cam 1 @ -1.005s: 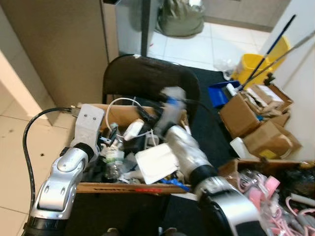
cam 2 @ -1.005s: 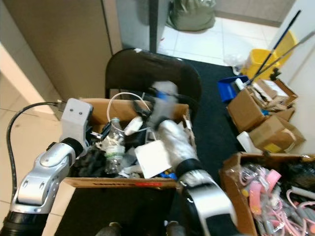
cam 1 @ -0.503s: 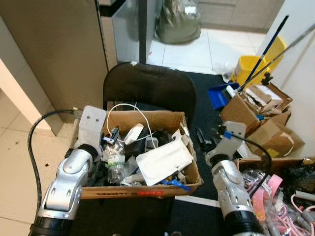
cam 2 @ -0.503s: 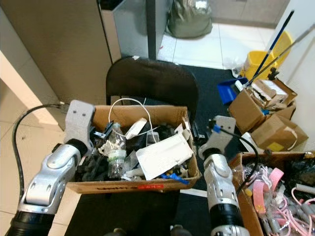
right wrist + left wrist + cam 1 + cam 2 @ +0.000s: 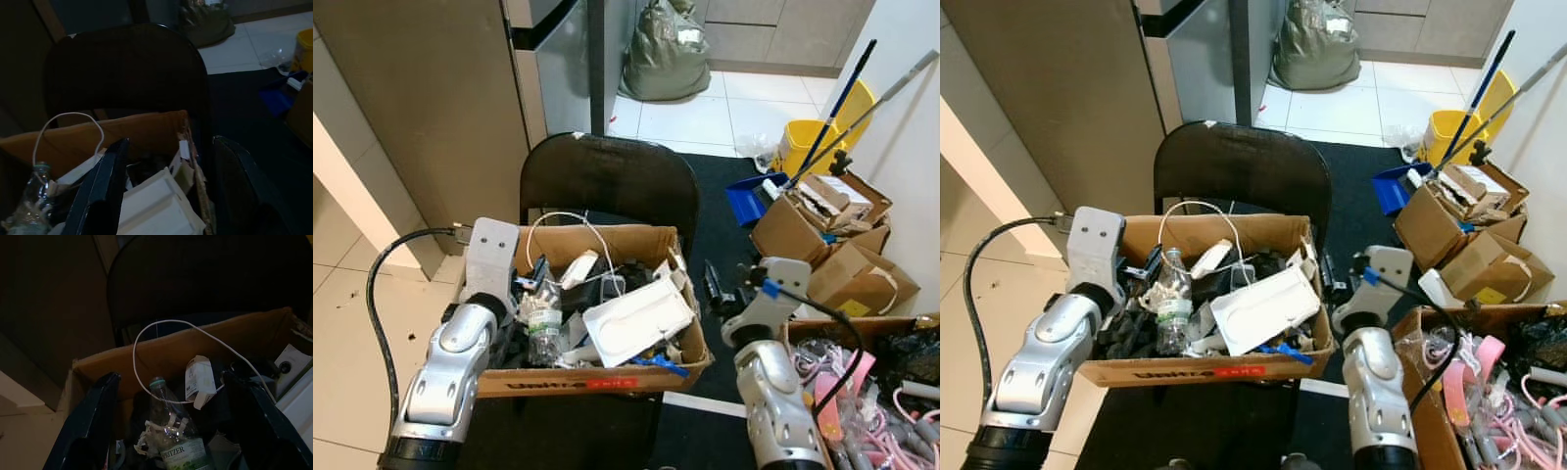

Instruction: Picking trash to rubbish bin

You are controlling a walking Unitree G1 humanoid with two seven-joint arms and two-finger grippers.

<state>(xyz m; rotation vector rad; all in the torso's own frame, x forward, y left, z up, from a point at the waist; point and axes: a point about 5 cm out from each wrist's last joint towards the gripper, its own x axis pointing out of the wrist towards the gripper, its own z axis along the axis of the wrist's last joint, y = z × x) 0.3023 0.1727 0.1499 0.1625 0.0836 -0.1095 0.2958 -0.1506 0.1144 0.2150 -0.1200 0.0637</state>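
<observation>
A cardboard box point(image 5: 597, 377) heaped with trash rests on a black chair point(image 5: 607, 181). Inside lie a clear plastic bottle point(image 5: 541, 323), a white foam tray point(image 5: 636, 318), a small white carton point(image 5: 199, 379) and a looping white cable point(image 5: 570, 217). My left gripper point(image 5: 171, 377) hangs open over the box's left end, its fingers either side of the bottle point(image 5: 176, 440) without touching it. My right gripper point(image 5: 171, 142) is open and empty, just outside the box's right wall near its far corner. Its black fingers point(image 5: 715, 284) show beside the box.
Open cardboard boxes point(image 5: 822, 230) crowd the right wall, with a yellow mop bucket point(image 5: 813, 142) and a blue dustpan point(image 5: 744, 191) beyond. A box of pink and white items point(image 5: 862, 392) sits at my right. A green rubbish bag point(image 5: 671, 59) lies on the far tiles. A black cable point(image 5: 382, 323) trails left.
My right arm has pulled back from over the middle of the box to its right side. The left arm has stayed by the bottle. The camera has tilted a little.
</observation>
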